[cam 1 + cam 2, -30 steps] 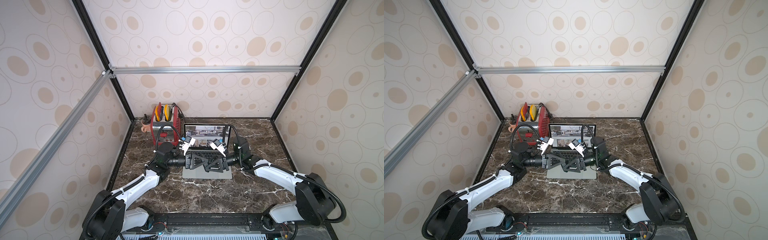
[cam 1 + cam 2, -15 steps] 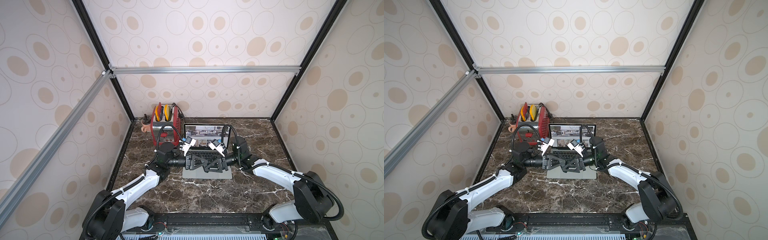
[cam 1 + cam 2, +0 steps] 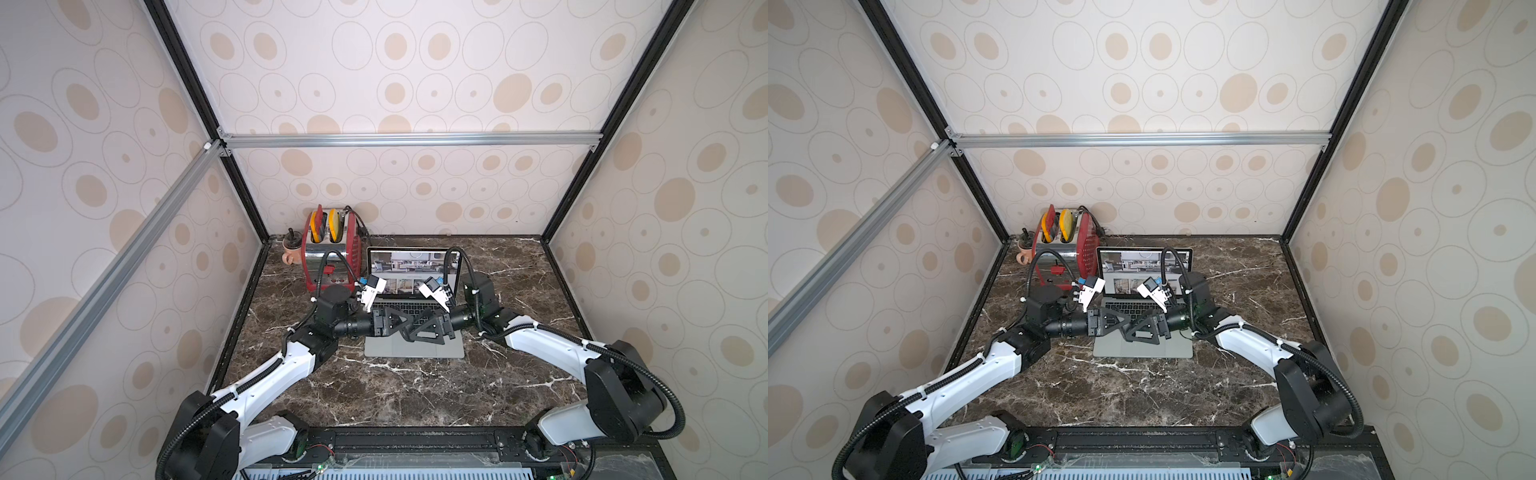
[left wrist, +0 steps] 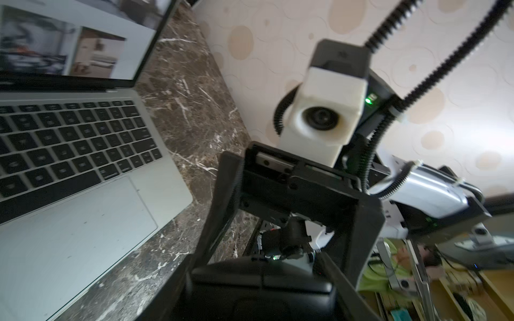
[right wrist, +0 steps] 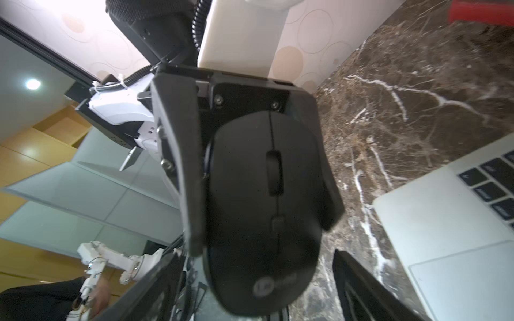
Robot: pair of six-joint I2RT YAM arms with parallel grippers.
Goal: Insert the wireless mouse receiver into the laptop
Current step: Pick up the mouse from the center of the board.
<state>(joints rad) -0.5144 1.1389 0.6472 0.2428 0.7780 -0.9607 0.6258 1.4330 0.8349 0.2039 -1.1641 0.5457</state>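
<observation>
Handover looking underway above slim silver-grey laptop (image 3: 415,351), sitting open mid dark marble bench (image 3: 415,395). Left fingers (image 5: 183,166) clamping black wireless mouse (image 5: 264,172) by sides, long axis running straight toward right fingers (image 4: 364,230), standing spread wide around logo end, not gripping. Mouse receiver not showing anywhere.

This is a lab booth dressed as a home. Wallpapered panels (image 3: 415,62) on an aluminium frame (image 3: 407,139) enclose a marble counter (image 3: 415,395). A toaster (image 3: 326,255) and a mug (image 3: 291,254) stand on it.
</observation>
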